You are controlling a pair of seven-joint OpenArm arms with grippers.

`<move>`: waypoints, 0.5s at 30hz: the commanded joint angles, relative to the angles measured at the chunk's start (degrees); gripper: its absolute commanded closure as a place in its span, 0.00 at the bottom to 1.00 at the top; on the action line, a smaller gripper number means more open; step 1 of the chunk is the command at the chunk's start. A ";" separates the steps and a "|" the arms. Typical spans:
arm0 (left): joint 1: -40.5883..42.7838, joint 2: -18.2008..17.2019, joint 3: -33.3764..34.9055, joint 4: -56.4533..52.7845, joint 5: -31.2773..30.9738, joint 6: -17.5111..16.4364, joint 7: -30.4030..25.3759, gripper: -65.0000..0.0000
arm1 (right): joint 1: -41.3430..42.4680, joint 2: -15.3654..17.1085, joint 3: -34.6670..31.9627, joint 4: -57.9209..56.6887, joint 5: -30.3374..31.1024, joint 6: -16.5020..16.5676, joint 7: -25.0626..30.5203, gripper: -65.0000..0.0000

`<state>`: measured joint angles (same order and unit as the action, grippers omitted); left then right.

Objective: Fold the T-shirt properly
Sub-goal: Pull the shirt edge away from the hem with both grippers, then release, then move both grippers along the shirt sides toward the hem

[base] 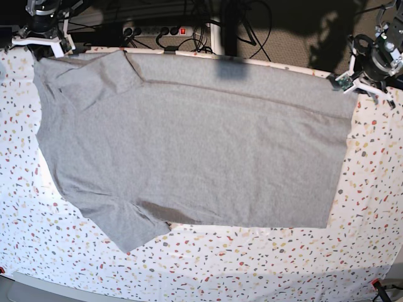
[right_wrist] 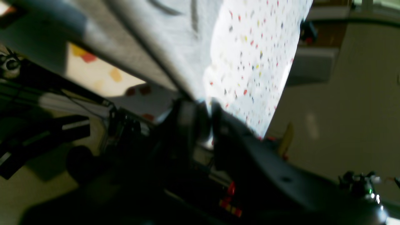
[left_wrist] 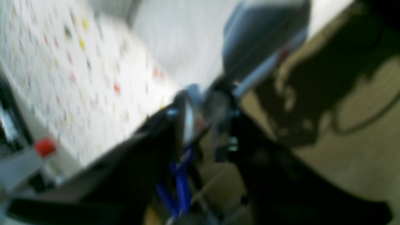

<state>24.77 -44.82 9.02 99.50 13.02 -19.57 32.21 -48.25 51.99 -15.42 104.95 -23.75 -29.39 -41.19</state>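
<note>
The heather-grey T-shirt [base: 189,138] lies spread flat on the speckled table cover [base: 264,264], plain side up, with a sleeve at the front left and another at the back left. My right gripper [base: 45,44] stands at the shirt's back left corner, its fingers apart. In the right wrist view the fabric edge [right_wrist: 150,40] sits just above the parted fingertips of the gripper [right_wrist: 203,112]. My left gripper [base: 357,85] is at the back right corner, by the hem, with its fingers spread. The left wrist view is blurred; there the gripper [left_wrist: 203,106] shows a gap, with grey cloth [left_wrist: 175,37] beyond.
A power strip [base: 157,30] and cables lie behind the table's back edge. The table cover ends close to both grippers. A red-capped part [left_wrist: 45,147] shows at the left of the left wrist view. Brown floor [right_wrist: 343,109] lies beyond the table.
</note>
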 commanded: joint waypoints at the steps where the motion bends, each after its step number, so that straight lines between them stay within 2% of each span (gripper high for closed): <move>1: -0.02 -1.09 -0.74 0.68 0.37 0.57 0.79 0.64 | -0.35 0.90 0.46 1.31 -1.22 -1.31 -0.52 0.71; 3: -0.02 -1.11 -0.72 0.68 0.39 0.57 3.45 0.59 | -0.37 0.90 0.46 2.25 -3.23 -1.29 -2.14 0.64; 8: -0.22 -2.95 -0.74 0.68 0.37 0.61 3.34 0.59 | -0.31 1.07 0.48 4.28 -8.92 -1.36 -4.13 0.64; 11: -0.90 -5.29 -1.22 0.68 0.22 3.04 2.45 0.59 | -0.31 1.05 1.70 5.62 -8.72 -1.64 -3.69 0.64; 13: -1.81 -6.27 -2.32 0.68 -2.16 4.20 1.95 0.59 | -0.15 1.03 3.43 5.90 -5.29 -2.14 -1.25 0.64; 15: -3.10 -6.73 -3.67 0.68 -6.99 4.17 -0.52 0.59 | 0.33 1.03 5.75 5.90 1.86 -1.90 3.41 0.64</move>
<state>22.15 -50.48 6.00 99.53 5.50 -16.12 31.90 -47.75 52.07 -10.13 110.00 -20.05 -30.17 -37.65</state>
